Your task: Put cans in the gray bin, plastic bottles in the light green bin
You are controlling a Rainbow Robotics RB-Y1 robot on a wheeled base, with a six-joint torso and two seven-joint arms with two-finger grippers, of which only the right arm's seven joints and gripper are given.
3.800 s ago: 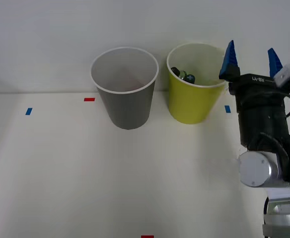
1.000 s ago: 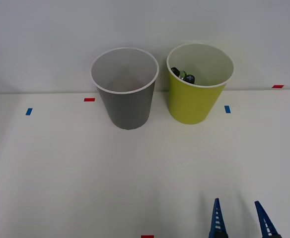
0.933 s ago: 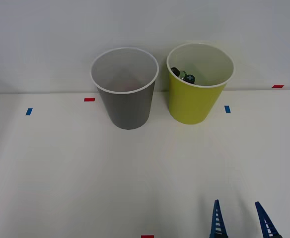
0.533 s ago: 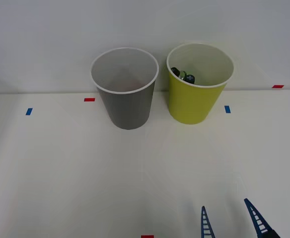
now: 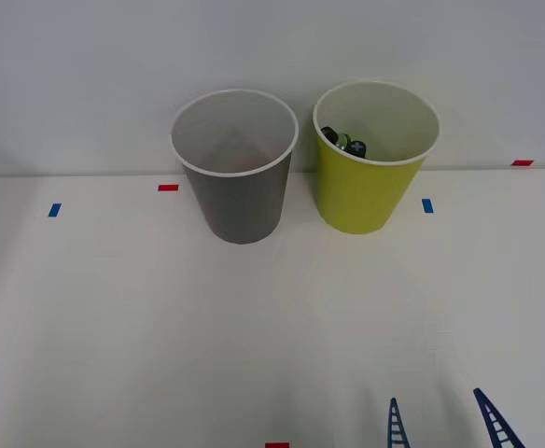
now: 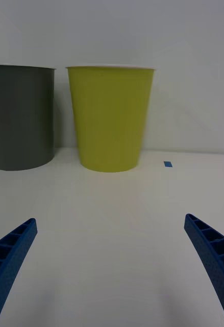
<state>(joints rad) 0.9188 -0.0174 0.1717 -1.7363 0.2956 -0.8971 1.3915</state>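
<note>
The gray bin (image 5: 237,177) stands at the back of the table, its pale inside showing. Right beside it is the light green bin (image 5: 370,177), with plastic bottles (image 5: 344,143) inside: black caps and a bit of green label show. No cans are in view. My right gripper (image 5: 442,427) is low at the table's near right edge, open, with nothing between its blue ribbed fingers. In the right wrist view the gray bin (image 6: 21,117) and the light green bin (image 6: 112,117) stand side by side beyond my open gripper (image 6: 112,260).
Small tape marks lie on the white table: blue (image 5: 54,210) at far left, red (image 5: 168,188) by the gray bin, blue (image 5: 427,205) right of the green bin, red (image 5: 522,162) at the back right, red (image 5: 276,445) at the near edge.
My right arm has drawn back from beside the light green bin to the table's near right edge. Over the last second the fingertips sank lower in view. The bins have not moved.
</note>
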